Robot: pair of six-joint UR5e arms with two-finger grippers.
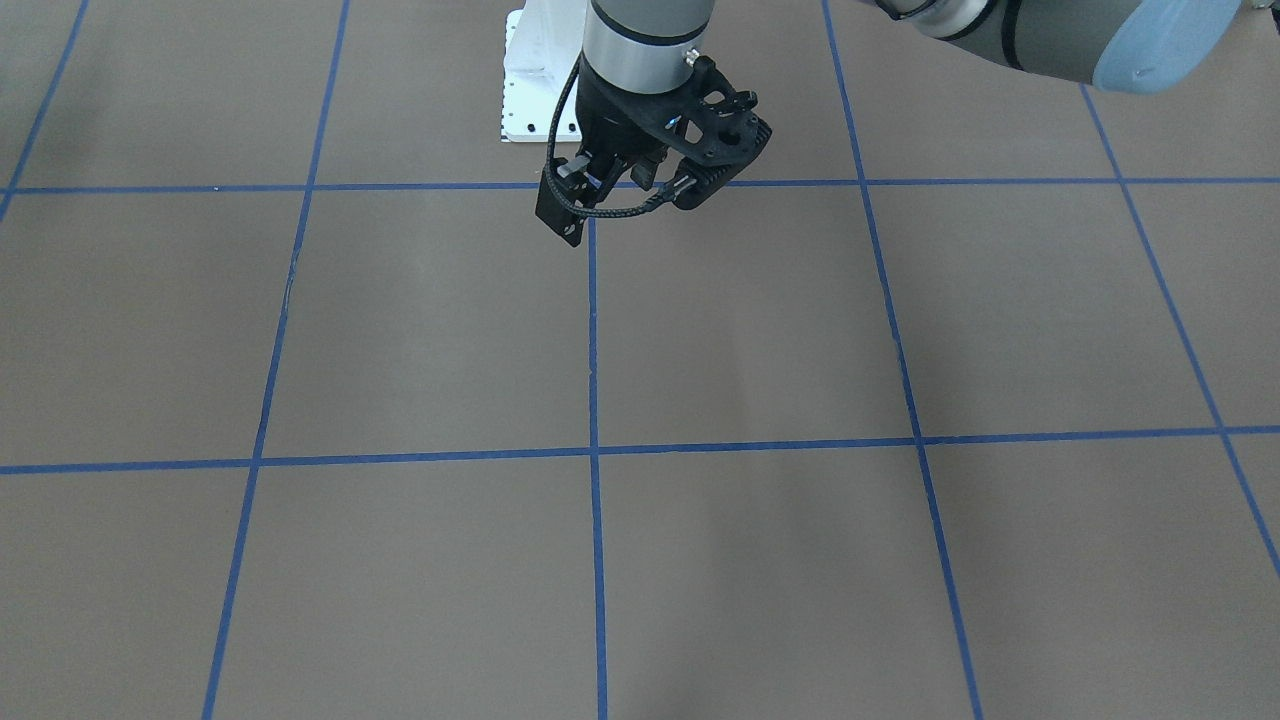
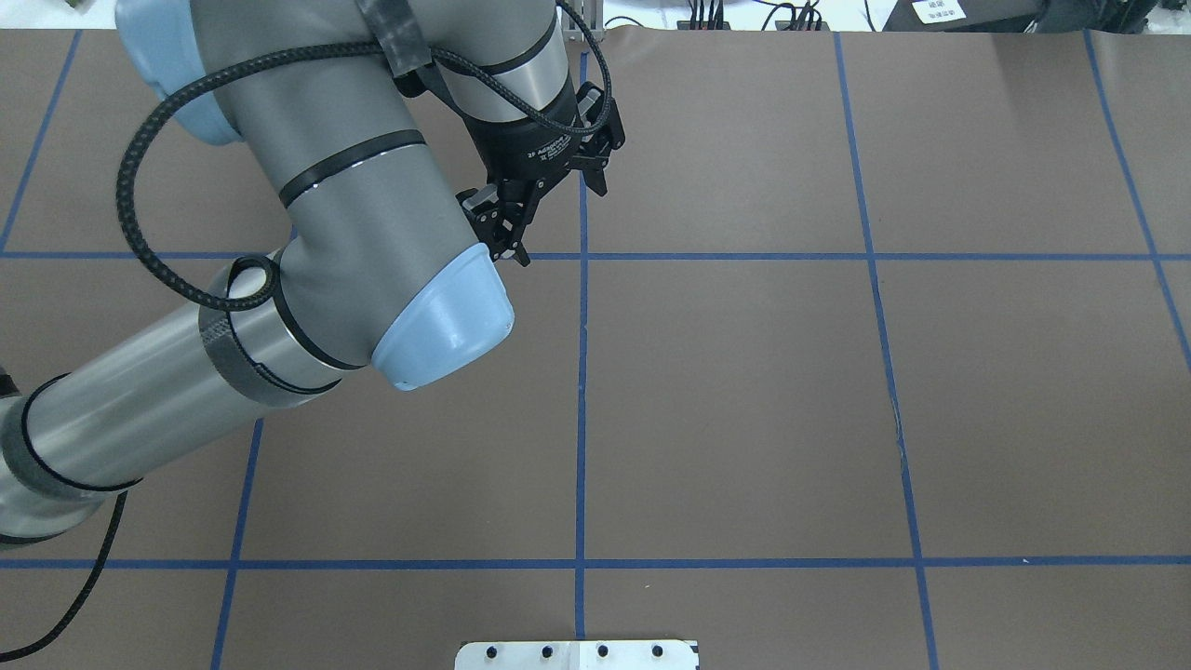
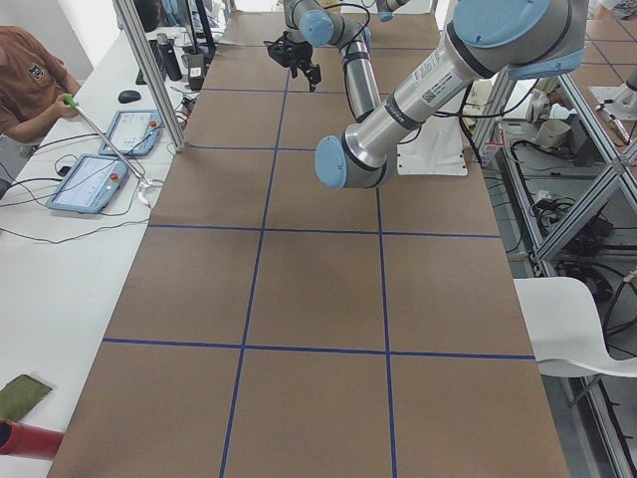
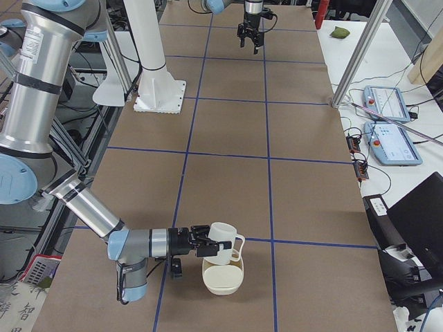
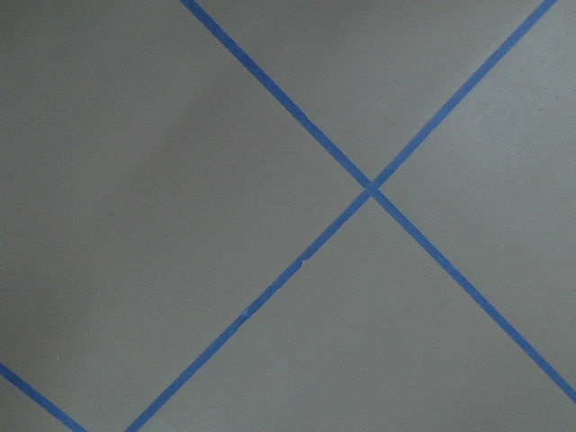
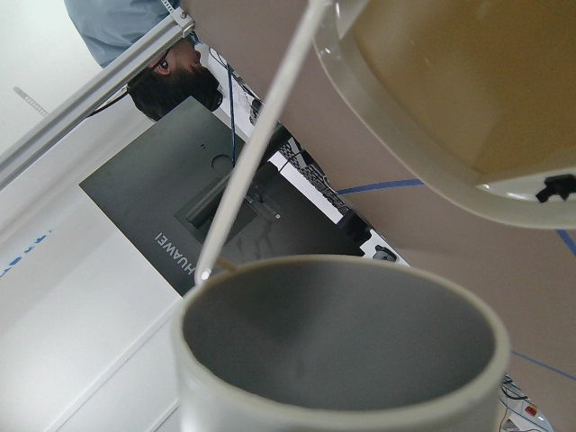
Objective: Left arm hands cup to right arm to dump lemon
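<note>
The cup [image 4: 223, 252] hangs tipped on its side at the tip of my right gripper [image 4: 206, 245], just above a cream bowl [image 4: 223, 279] at the table's near end in the exterior right view. From that view I cannot tell how the jaws stand. The right wrist view shows the cup's rim and empty grey inside [image 6: 342, 342] with the bowl [image 6: 432, 99] close beyond it. The lemon shows in no view. My left gripper [image 2: 549, 200] is far away over a blue line crossing, pointing down, open and empty; it also shows in the front-facing view [image 1: 625, 200].
The robot's white base plate [image 2: 577, 654] sits at the table's near edge. Blue tape lines grid the brown table [image 1: 760, 320]. An operator [image 3: 25, 80] and tablets [image 3: 85, 184] are along a side bench. Metal frame posts [image 4: 360, 55] stand beside the table.
</note>
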